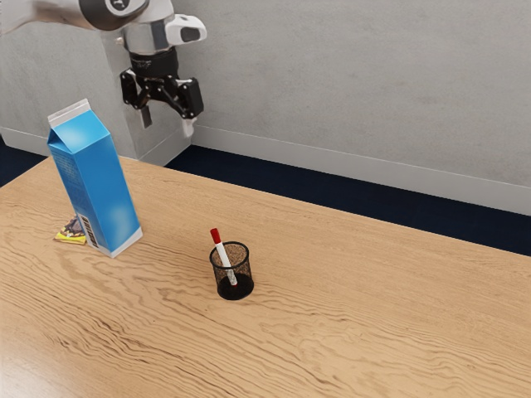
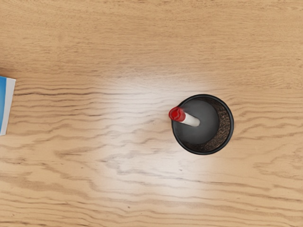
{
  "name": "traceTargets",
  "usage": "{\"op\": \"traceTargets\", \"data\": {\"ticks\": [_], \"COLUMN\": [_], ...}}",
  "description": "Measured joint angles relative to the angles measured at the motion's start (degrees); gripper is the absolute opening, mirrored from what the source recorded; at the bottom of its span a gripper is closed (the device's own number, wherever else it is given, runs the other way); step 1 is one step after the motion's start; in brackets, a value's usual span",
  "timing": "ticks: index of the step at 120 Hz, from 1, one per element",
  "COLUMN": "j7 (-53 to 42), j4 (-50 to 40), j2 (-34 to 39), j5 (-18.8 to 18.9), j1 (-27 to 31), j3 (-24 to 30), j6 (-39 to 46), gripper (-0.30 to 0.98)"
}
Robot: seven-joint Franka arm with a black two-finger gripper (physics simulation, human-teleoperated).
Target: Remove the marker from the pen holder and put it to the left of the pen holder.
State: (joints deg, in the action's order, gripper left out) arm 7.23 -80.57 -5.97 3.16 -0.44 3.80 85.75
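Red-capped and white, the marker (image 1: 221,254) leans inside the black mesh pen holder (image 1: 246,268), its capped end poking past the rim toward the exterior view's left; off on that side a blue carton (image 1: 101,186) stands on the wooden desk (image 1: 348,307), a small yellow packet (image 1: 73,236) by its base, and the fingers (image 1: 188,127) hang spread, well apart from the marker
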Motion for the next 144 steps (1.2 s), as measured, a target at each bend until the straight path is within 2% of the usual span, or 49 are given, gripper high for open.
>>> {"op": "traceTargets", "data": {"ticks": [34,51,61,79,90,125,144], "j7": [0.08,0.21,0.23,-1.11,-2.03,-6.61,-8.68], "j4": [0.57,-18.09,-22.8,-18.49,-18.26,-18.16,-21.61], "j2": [-1.17,4.52,3.16,-5.93,-9.65,-15.96,-13.89], "j5": [-0.13,-3.19,-6.52,-9.81,-13.76,-20.26,-21.4], "j1": [0.36,-0.19,-1.04,0.67,0.51,0.48,0.34], "j3": [-0.11,-3.63,-6.99,-8.08,-8.1,-6.65,-6.61], "j6": [0.45,7.16,12.26,20.4,24.53,32.64,32.2], "gripper": [0.69,0.69,0.69,0.69,0.69,0.69,0.69]}}
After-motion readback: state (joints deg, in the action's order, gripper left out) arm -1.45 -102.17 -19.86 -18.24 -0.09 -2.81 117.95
